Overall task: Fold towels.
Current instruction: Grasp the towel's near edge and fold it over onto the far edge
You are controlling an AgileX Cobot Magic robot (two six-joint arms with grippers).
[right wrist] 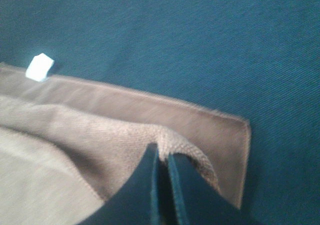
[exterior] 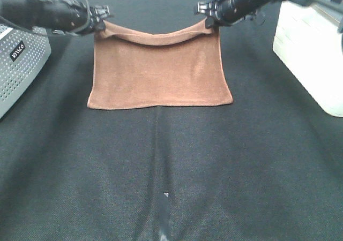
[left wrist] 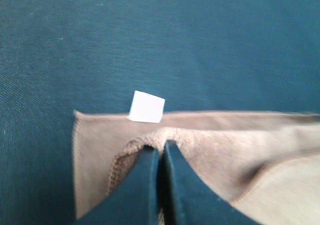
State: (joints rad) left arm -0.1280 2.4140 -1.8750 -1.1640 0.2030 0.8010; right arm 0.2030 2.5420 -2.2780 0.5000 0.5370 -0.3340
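Observation:
A reddish-brown towel (exterior: 158, 72) lies on the dark cloth, folded over, its upper layer held up at both far corners and sagging in the middle. At the far left corner, my left gripper (exterior: 103, 20) is shut on the towel; my right gripper (exterior: 210, 17) is shut on the far right corner. In the left wrist view the left gripper (left wrist: 161, 147) pinches a raised fold of the towel (left wrist: 210, 155), with the white tag (left wrist: 146, 106) just beyond on the lower layer's edge. In the right wrist view the right gripper (right wrist: 161, 152) pinches the towel (right wrist: 100, 130) near its corner; the tag (right wrist: 39, 67) shows far off.
A grey perforated box (exterior: 16, 69) stands at the left edge and a white container (exterior: 311, 48) at the right. The dark table cloth (exterior: 171, 177) stretches in front of the towel, with a crease running down its middle.

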